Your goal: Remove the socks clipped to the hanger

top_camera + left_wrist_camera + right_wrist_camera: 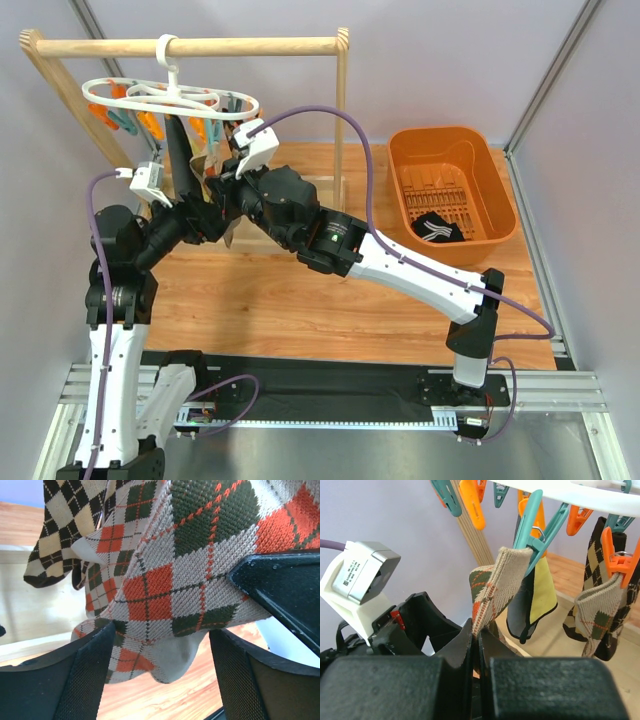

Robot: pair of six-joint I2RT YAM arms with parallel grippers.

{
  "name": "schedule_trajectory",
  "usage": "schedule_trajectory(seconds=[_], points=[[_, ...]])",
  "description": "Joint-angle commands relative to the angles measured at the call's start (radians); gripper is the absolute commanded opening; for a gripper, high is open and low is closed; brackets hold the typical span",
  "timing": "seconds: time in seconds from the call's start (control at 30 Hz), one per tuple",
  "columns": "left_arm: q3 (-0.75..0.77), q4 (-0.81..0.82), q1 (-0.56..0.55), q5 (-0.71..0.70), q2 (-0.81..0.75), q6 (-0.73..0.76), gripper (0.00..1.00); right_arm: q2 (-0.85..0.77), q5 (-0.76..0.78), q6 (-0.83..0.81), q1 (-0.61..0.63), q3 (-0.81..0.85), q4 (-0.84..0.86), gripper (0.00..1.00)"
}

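I have the right gripper (476,636) pinched shut on the upper part of the orange-and-green argyle sock (492,582). The sock hangs from a teal clip (540,527) on the white ring hanger (170,97), over the far left corner of the desk. The left gripper (162,667) sits spread wide around the same sock's heel, gripping nothing. My worry is that a sideways pull leaves the clip holding, so the whole hanger swings or hops off the wooden rail (250,46). The arms are crowded together too, so fingers may collide or snag the neighbouring sock (600,612).
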Motion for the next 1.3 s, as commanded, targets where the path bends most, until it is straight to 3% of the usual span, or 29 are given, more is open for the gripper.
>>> schedule_trajectory(seconds=[0.0,0.1,0.23,0.3,0.33,0.37,0.47,0.67,0.87,1.27], points=[[0.001,0.054,-0.020,-0.055,0.000,-0.004,0.81,-0.004,0.015,0.063,0.009,0.002,0.068,0.00],[0.001,0.062,-0.020,-0.067,0.011,-0.005,0.68,-0.004,0.012,0.077,0.009,-0.007,0.077,0.00],[0.019,0.051,-0.020,-0.063,0.023,-0.007,0.37,-0.004,0.007,0.086,0.009,-0.018,0.087,0.01],[0.027,0.042,-0.020,-0.057,0.019,-0.001,0.29,-0.005,0.007,0.077,0.009,-0.024,0.085,0.06],[0.030,0.033,-0.020,-0.049,0.016,0.002,0.21,-0.007,0.005,0.069,0.009,-0.026,0.085,0.11],[0.031,0.028,-0.020,-0.044,0.011,0.010,0.18,-0.008,0.005,0.050,0.009,-0.029,0.083,0.24],[0.022,0.036,-0.020,-0.015,0.005,0.019,0.13,-0.018,0.010,0.034,0.002,-0.032,0.073,0.43],[0.011,0.042,-0.020,0.035,0.016,-0.016,0.05,-0.015,-0.007,0.059,-0.044,0.034,0.001,0.66],[0.051,-0.013,-0.018,0.055,0.042,-0.007,0.00,-0.027,-0.108,0.164,-0.168,0.068,-0.053,0.71],[0.082,-0.069,0.014,0.114,0.059,0.013,0.00,0.093,-0.238,0.215,-0.223,0.284,-0.107,0.70]])
